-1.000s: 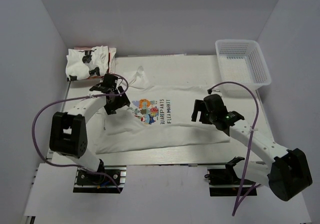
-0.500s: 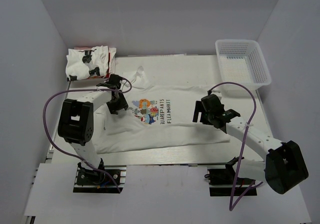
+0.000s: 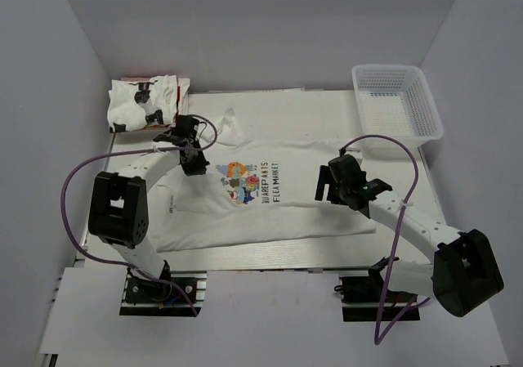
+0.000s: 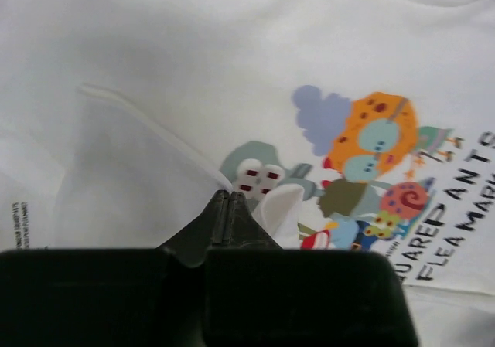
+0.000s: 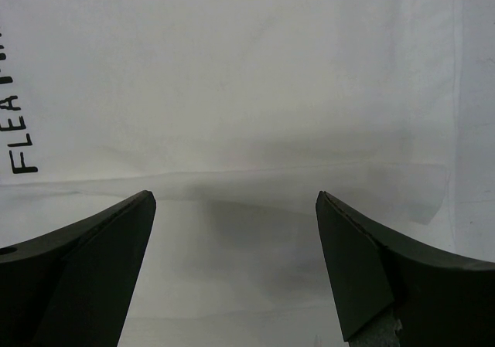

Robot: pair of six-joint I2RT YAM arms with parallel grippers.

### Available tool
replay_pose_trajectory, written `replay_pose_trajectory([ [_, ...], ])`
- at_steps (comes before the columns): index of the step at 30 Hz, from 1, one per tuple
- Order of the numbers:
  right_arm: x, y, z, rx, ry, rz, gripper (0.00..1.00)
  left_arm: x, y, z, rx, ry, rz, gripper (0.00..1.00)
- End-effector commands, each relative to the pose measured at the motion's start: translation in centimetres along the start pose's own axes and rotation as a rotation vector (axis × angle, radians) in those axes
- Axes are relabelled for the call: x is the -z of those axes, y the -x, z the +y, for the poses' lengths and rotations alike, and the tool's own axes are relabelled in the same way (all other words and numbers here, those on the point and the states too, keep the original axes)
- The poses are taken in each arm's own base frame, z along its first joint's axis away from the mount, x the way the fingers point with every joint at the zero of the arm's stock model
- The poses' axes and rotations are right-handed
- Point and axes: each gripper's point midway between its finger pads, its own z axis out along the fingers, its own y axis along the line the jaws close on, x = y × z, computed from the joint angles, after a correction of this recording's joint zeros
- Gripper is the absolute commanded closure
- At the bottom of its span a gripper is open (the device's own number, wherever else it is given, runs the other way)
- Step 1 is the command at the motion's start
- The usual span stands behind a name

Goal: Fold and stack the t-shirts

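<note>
On the white-walled table, printed t-shirt spread flat, centre. Left gripper clamped onto a thin fold beside the print; right gripper wide, empty. Shallow pinch; may slip on lifting.

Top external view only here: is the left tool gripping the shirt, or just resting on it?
Observer: Top external view shows the left tool shut, pinching a fold of the shirt beside the cartoon print.
Operator: And the other arm?
Observer: The right tool is wide open over the shirt, nothing between its fingers.
Operator: Over which part?
Observer: A fabric edge crosses beneath, with the FLEA lettering to the left.
</note>
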Motion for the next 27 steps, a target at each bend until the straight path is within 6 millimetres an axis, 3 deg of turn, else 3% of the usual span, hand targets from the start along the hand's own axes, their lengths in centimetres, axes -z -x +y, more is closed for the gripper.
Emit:
replay_pose_trajectory([
  [1, -0.1, 0.6, 0.0, -0.018, -0.003, -0.023, 0.10, 2.1, 2.4, -3.9, -0.077, -0.158, -0.092, 1.00],
  [6, 0.2, 1.1, -0.2, -0.028, -0.013, -0.047, 0.10, 1.3, 4.1, -6.5, -0.201, -0.202, -0.114, 1.00],
  [7, 0.2, 1.1, -0.3, -0.027, -0.015, -0.047, 0.10, 0.2, 3.7, -6.6, -0.210, -0.177, -0.089, 1.00],
  [8, 0.2, 1.1, -0.3, -0.027, -0.018, -0.047, 0.10, 0.4, 4.4, -6.5, -0.221, -0.149, -0.086, 0.99],
  [9, 0.2, 1.2, -0.5, -0.028, -0.029, -0.052, 0.10, 0.1, 4.6, -6.3, -0.221, -0.120, -0.078, 0.70],
  [10, 0.3, 1.2, -0.6, -0.032, -0.034, -0.051, 0.10, -0.2, 5.0, -5.8, -0.227, -0.062, -0.088, 0.50],
  [13, 0.5, 2.2, -0.6, -0.040, -0.043, -0.077, 0.10, 0.1, 6.8, -6.0, -0.223, -0.024, -0.118, 0.36],
  [15, 0.6, 3.2, -0.2, -0.049, -0.039, -0.110, 0.10, 0.9, 8.6, -7.6, -0.245, -0.079, -0.176, 0.33],
  [17, 0.7, 4.8, 0.5, -0.070, -0.020, -0.146, 0.10, 2.2, 10.6, -9.3, -0.255, -0.136, -0.243, 0.24],
  [18, 0.6, 5.1, 0.9, -0.068, -0.015, -0.146, 0.10, 2.0, 11.4, -9.9, -0.265, -0.148, -0.268, 0.13],
  [21, 0.5, 7.0, 1.8, -0.088, -0.003, -0.180, 0.10, 1.8, 14.6, -11.3, -0.292, -0.182, -0.326, 0.09],
  [23, 0.0, 7.6, 2.1, -0.079, -0.010, -0.187, 0.10, -0.1, 16.6, -13.2, -0.358, -0.208, -0.342, 0.09],
  [24, 0.0, 8.9, 2.5, -0.086, -0.012, -0.206, 0.10, -1.0, 17.0, -13.4, -0.383, -0.200, -0.336, 0.09],
  [25, -0.3, 9.1, 2.3, -0.082, -0.032, -0.208, 0.10, -0.2, 19.0, -14.6, -0.414, -0.211, -0.379, 0.10],
  [26, -0.5, 9.8, 2.3, -0.085, -0.051, -0.216, 0.10, -3.2, 18.6, -14.5, -0.439, -0.191, -0.341, 0.12],
  [27, -0.3, 10.6, 2.3, -0.088, -0.061, -0.225, 0.10, -3.9, 19.0, -14.8, -0.462, -0.187, -0.343, 0.14],
])
